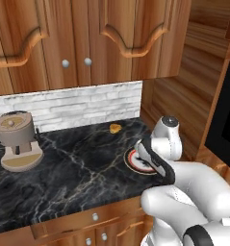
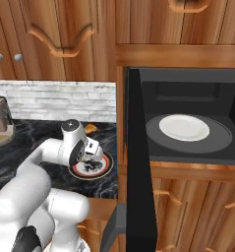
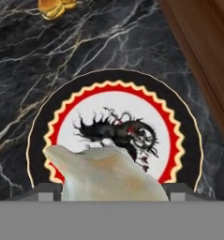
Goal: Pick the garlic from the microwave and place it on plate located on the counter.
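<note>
The garlic (image 3: pixel 108 176), an off-white lumpy bulb, sits between the fingertips of my gripper (image 3: pixel 113 191), which is shut on it. It hangs just above the near side of the plate (image 3: pixel 183 140), the one with a red-orange and black rim and a black pattern on white. That plate (image 1: pixel 132 161) lies on the black marble counter (image 1: pixel 78 168) near its right end, with my hand (image 1: pixel 152 156) over it. From the right base view my gripper (image 2: pixel 93 156) hovers over the plate (image 2: pixel 97 171). The microwave (image 2: pixel 188 83) stands open to the right.
The microwave's black door (image 2: pixel 138 172) juts out between the counter and the cavity. A plain white plate (image 2: pixel 184 127) rests inside. A small orange-yellow lump (image 1: pixel 115 128) lies behind the patterned plate. A coffee machine (image 1: pixel 16 141) stands at the counter's left. A wooden wall (image 3: pixel 202 56) borders the plate's right.
</note>
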Controlling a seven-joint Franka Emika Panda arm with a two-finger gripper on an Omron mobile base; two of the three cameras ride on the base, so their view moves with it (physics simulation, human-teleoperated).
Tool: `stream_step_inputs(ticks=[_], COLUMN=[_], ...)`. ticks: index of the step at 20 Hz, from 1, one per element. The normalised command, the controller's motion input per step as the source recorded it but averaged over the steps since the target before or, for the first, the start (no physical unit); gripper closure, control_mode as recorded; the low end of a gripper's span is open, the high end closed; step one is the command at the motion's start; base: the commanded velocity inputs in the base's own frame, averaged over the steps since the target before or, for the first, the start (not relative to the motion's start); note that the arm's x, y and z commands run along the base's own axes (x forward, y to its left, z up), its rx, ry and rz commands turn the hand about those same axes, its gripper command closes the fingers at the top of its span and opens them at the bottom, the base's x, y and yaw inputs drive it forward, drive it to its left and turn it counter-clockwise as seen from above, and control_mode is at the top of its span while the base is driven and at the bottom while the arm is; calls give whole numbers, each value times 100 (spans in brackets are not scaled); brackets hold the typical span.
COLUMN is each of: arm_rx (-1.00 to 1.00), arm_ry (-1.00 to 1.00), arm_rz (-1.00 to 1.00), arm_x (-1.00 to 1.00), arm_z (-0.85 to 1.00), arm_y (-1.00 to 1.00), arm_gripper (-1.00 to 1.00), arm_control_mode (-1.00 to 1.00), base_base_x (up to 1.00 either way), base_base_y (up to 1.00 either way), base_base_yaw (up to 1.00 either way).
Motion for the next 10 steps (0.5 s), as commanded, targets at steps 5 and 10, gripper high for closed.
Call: stream_step_inputs(ticks=[5, 10], arm_rx=[0, 0], arm_ry=[0, 3], arm_rz=[0, 0], arm_x=[29, 30], arm_z=[-33, -20], arm_y=[0, 0], arm_gripper=[100, 100], arm_control_mode=[-100, -100], base_base_x=[0, 0], base_base_y=[0, 0], base_base_yaw=[0, 0])
